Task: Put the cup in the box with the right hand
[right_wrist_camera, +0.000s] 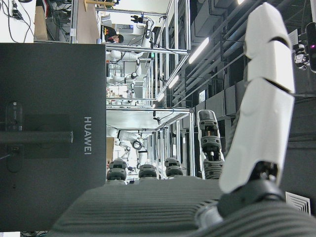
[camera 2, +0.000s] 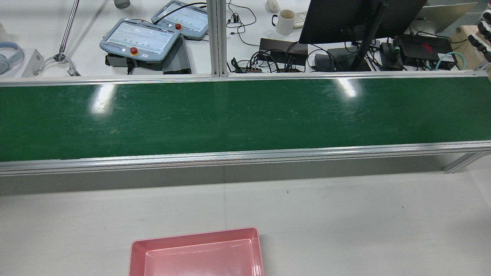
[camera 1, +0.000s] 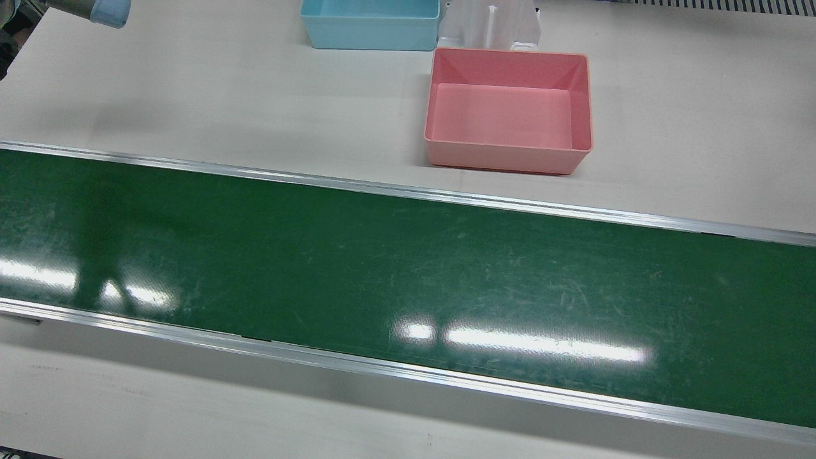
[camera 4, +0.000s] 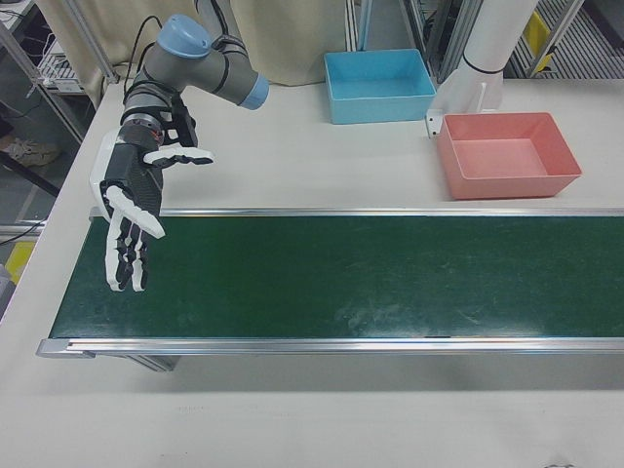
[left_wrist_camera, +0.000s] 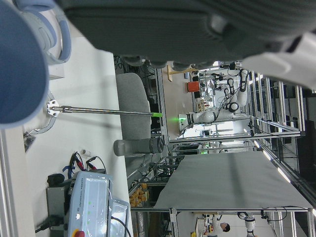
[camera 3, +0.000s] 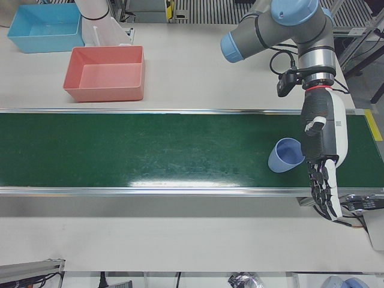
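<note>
Note blue cup (camera 3: 287, 156) at left end of green belt (camera 3: 150, 150), just beside left hand (camera 3: 323, 174), flat, released, gripping nothing. Note pink box (camera 3: 102, 93) empty on table, robot side of belt, left of centre. Right hand (camera 4: 132, 229) over belt's right end, fingers straight, empty. Probably best: meet cup low, wrap its side, lift clear over box rim.

Both arms reach out and bend down, the left hand (camera 3: 323, 162) held nearly level, with fingers straight and apart, the right hand (camera 4: 132, 210) likewise flat and spread.
</note>
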